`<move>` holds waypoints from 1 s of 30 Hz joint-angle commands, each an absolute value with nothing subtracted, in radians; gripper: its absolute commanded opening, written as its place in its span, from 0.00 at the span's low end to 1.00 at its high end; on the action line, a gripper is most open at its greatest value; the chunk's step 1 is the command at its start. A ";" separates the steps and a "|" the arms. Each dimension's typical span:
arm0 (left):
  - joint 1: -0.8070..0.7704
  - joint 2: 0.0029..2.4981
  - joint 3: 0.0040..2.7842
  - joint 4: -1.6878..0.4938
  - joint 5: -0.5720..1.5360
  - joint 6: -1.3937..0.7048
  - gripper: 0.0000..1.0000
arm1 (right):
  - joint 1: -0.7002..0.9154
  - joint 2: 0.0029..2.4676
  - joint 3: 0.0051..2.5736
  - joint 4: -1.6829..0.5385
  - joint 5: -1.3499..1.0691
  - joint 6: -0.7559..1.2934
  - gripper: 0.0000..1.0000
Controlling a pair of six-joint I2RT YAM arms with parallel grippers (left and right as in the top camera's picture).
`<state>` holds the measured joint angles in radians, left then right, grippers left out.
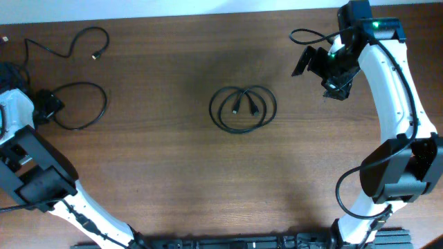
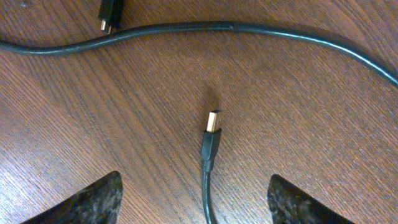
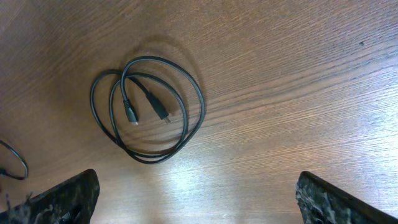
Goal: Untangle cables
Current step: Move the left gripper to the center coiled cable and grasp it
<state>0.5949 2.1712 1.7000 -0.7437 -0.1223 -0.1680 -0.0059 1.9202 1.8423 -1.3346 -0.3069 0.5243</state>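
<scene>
Three thin black cables lie apart on the wooden table. One is a small coil (image 1: pixel 242 109) at the centre, both plug ends inside it; it also shows in the right wrist view (image 3: pixel 149 109). One wavy strand (image 1: pixel 69 47) lies at the far left. One loop (image 1: pixel 86 107) lies beside my left gripper (image 1: pixel 47 105). In the left wrist view my left gripper (image 2: pixel 196 190) is open, and a cable end with a gold plug (image 2: pixel 212 134) runs between its fingers without touching them. My right gripper (image 1: pixel 336 86) is open and empty, raised right of the coil, and also shows in its wrist view (image 3: pixel 196 186).
In the left wrist view another strand (image 2: pixel 217 26) crosses the top and a second plug end (image 2: pixel 109 15) lies at the upper left. A short piece of cable (image 3: pixel 15 163) shows at the left edge of the right wrist view. The white arm bases stand at both front corners.
</scene>
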 commanded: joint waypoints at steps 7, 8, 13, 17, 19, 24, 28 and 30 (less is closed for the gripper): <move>0.488 2.016 1.733 -0.750 0.851 -0.159 0.92 | -0.007 1.927 1.851 -1.335 -0.302 0.532 0.98; 0.445 2.016 1.733 -0.772 0.849 -0.159 0.93 | -0.007 1.927 1.851 -1.335 -0.302 0.532 0.98; 0.036 2.020 1.732 -0.912 0.463 -0.159 0.96 | -0.007 1.927 1.851 -1.335 -0.302 0.532 0.98; -0.276 2.065 1.732 -0.941 0.255 -0.167 0.93 | -0.007 1.927 1.851 -1.335 -0.302 0.532 0.98; -0.341 2.103 1.732 -0.949 0.140 -0.260 1.00 | -0.007 1.927 1.851 -1.335 -0.302 0.532 0.98; -0.417 2.142 1.732 -0.953 0.239 -0.325 0.94 | -0.007 1.927 1.851 -1.335 -0.302 0.532 0.98; -0.495 2.204 1.732 -0.994 0.152 -0.488 0.85 | -0.007 1.927 1.851 -1.335 -0.302 0.532 0.98; -0.530 2.224 1.732 -0.993 0.145 -0.490 0.84 | -0.007 1.927 1.851 -1.335 -0.302 0.532 0.98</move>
